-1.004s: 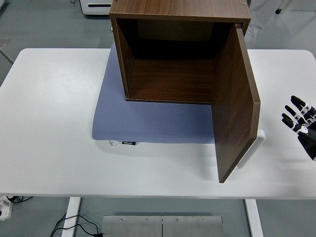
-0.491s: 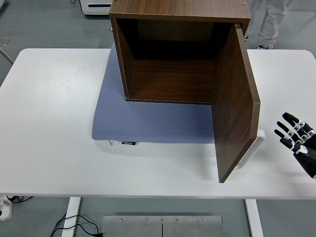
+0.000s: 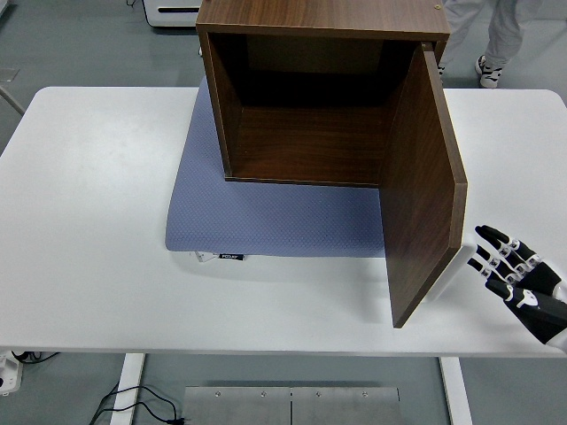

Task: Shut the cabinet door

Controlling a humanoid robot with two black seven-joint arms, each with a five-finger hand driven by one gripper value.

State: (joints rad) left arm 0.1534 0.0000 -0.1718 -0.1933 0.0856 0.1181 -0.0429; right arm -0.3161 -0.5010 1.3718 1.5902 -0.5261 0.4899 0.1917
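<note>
Cabinet door [image 3: 423, 190], a dark walnut-veneer wooden panel hinged on the box's right side, stands swung out toward the table's near edge, leaving the cabinet wide open. Just right of its free edge, the robot's right hand [image 3: 514, 279], black with white-jointed fingers, hovers low with all 5 fingers spread, holding nothing, apparently placed to push the door's outer face. Farther back, the brown wooden cabinet [image 3: 310, 88] sits on a blue-grey textured mat [image 3: 266, 217] on the white table [image 3: 89, 221].

The cabinet [image 3: 323, 97] runs off the top edge, and its open door [image 3: 423, 190] hides the white handle behind it. Right of the door, the right hand [image 3: 518, 279] is cut at the wrist. A person's legs [image 3: 496, 35] show only partly behind the cabinet.
</note>
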